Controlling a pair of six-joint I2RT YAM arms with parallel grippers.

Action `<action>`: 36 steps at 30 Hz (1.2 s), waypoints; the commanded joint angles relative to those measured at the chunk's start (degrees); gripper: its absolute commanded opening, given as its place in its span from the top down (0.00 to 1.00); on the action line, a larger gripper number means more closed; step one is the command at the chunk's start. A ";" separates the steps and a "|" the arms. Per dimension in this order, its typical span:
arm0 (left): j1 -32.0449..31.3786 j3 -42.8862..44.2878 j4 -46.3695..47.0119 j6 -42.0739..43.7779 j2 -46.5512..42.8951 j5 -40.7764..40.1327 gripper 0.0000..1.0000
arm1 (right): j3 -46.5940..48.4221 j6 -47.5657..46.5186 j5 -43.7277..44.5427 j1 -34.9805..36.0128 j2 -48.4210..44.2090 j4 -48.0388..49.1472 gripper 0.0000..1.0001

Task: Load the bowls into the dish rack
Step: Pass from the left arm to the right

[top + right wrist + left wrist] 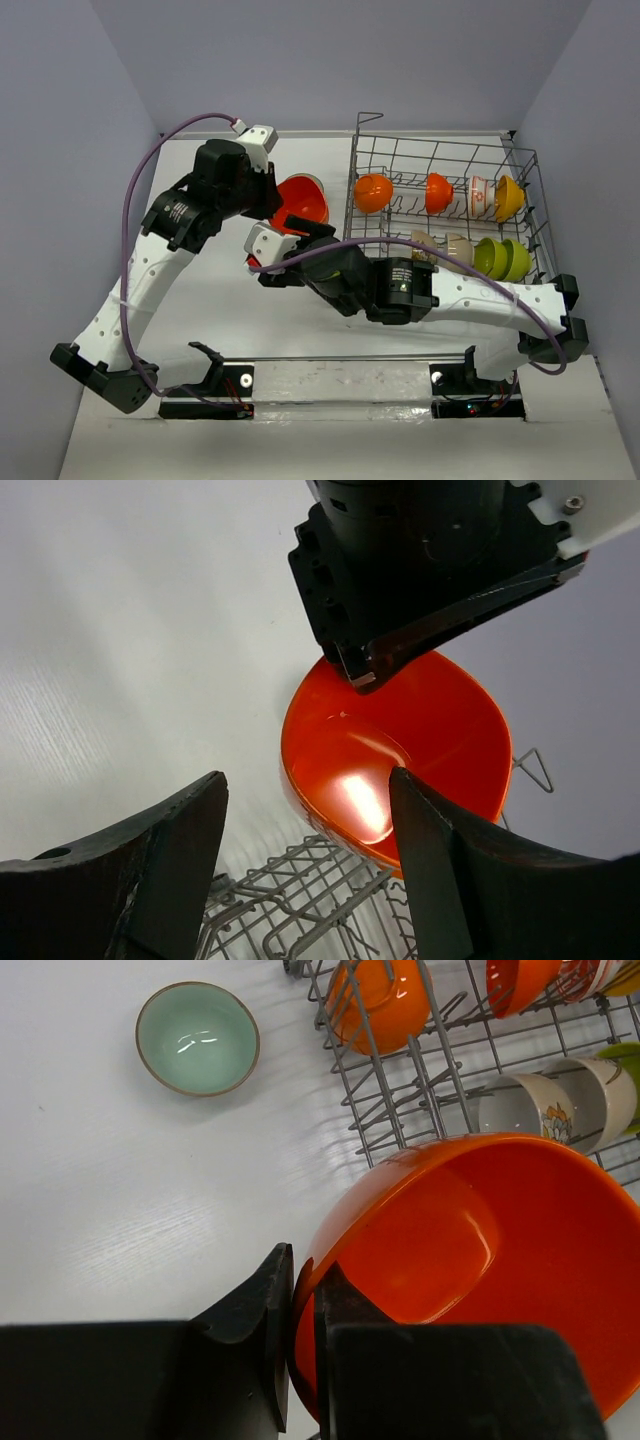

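Tabletop (150, 1210): bowl (480, 1260) in left gripper (304, 1282)

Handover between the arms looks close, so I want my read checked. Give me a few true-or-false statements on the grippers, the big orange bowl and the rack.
1. The left gripper is pinched on the rim of the red-orange bowl. True.
2. The right gripper is closed on that bowl. False: its jaws stand open and hold nothing.
3. The dish rack is empty. False: it holds several bowls, among them two lime green bowls.
4. A pale teal bowl sits upright on the table, outside the rack. True.
5. The red-orange bowl is inside the rack. False: it is held outside, beside the rack's left side in the top view.
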 commanded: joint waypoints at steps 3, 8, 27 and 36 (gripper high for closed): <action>-1.60 6.25 -1.00 2.13 -0.22 1.16 1.00 | 0.30 -1.44 -0.31 0.38 1.59 -0.54 0.29; -2.21 8.44 -2.50 3.09 -0.30 0.29 1.00 | -0.06 -1.88 0.39 0.38 2.29 -0.54 0.29; -4.76 11.26 -5.05 3.98 -1.53 -1.21 1.00 | -3.22 -7.94 9.10 -1.20 5.81 3.76 0.39; -5.47 11.79 -4.97 4.42 -1.45 -1.39 1.00 | -3.40 -8.74 9.45 -1.73 6.34 4.73 0.65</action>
